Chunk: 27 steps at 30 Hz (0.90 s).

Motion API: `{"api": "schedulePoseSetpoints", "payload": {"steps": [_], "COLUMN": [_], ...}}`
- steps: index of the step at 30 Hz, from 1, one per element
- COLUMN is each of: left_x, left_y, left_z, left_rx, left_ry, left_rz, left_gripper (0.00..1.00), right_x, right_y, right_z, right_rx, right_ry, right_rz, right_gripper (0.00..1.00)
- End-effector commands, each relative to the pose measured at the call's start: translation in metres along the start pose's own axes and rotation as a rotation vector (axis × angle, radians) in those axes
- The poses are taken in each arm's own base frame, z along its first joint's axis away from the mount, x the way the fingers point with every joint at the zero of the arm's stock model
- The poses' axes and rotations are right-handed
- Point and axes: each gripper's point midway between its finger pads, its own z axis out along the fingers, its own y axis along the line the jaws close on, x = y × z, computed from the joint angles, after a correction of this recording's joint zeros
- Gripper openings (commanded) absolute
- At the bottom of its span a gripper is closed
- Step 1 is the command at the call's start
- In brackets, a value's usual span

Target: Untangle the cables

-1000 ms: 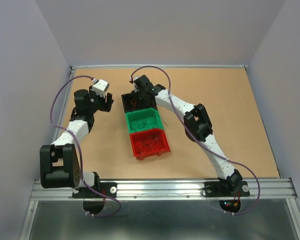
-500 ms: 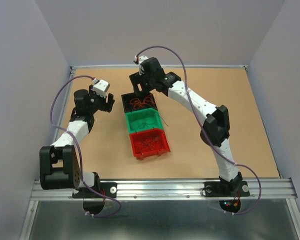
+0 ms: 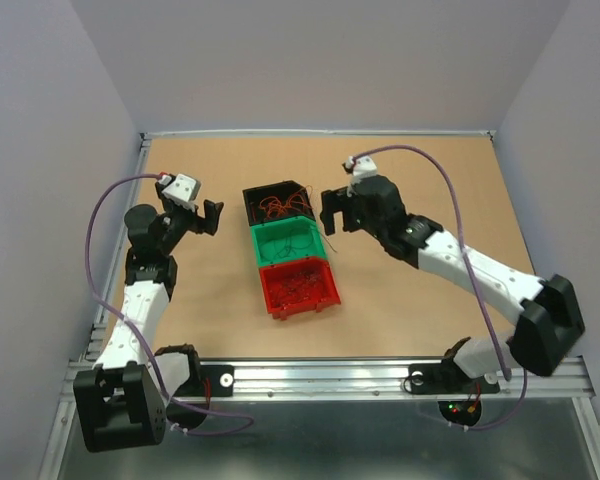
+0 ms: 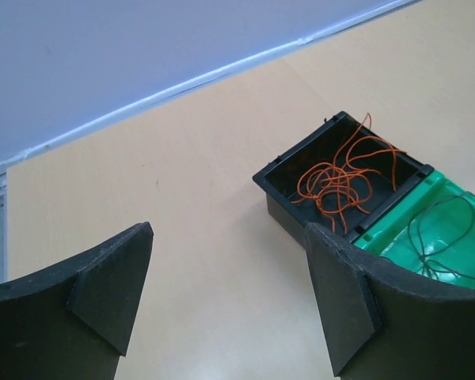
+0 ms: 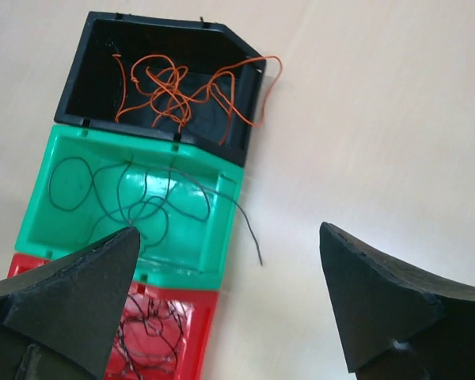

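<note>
Three small bins stand in a row at mid-table. The black bin [image 3: 250,200] holds a tangle of orange cables [image 3: 280,206], also seen in the right wrist view as orange cables [image 5: 178,87] with one loop over the rim. The green bin [image 3: 265,245] holds thin dark cables [image 5: 134,202], one end trailing onto the table. In the red bin [image 3: 325,290] lie dark cables [image 5: 154,332]. My left gripper [image 3: 212,215] hovers left of the bins, open and empty. My right gripper [image 3: 330,212] hovers right of them, open and empty.
The tan table [image 3: 430,200] is walled at the back and both sides. A metal rail [image 3: 330,378] carrying both arm bases runs along the near edge. Thick purple cables [image 3: 110,200] loop along each arm.
My right gripper lifted out of the black bin, opened, and swung back to the right of the bins, leaving the orange cables inside. My left arm drew back slightly and its jaws opened wider.
</note>
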Motion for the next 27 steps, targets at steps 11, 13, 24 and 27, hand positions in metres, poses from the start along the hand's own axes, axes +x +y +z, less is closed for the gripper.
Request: {"api": "schedulePoseSetpoints", "payload": {"steps": [11, 13, 24, 27], "left_x": [0.000, -0.012, -0.008, -0.007], "left_y": [-0.025, -0.018, -0.048, -0.048], "left_z": [-0.070, -0.084, -0.104, -0.104], "left_rx": [-0.119, -0.198, -0.114, -0.111], "left_ry": [-0.148, -0.228, -0.347, -0.347], "left_rz": [-0.036, -0.032, 0.093, 0.101], "left_gripper": [0.86, 0.88, 0.92, 0.92], "right_x": [0.031, 0.044, 0.075, 0.077], "right_y": [-0.057, -0.065, -0.087, -0.087], "right_z": [-0.132, -0.140, -0.140, -0.136], "right_rx": [0.039, 0.048, 0.122, 0.125], "right_ry": [-0.407, -0.438, -0.487, -0.484], "right_rz": [0.267, 0.309, 0.383, 0.380], "right_gripper": [1.00, 1.00, 1.00, 1.00]}}
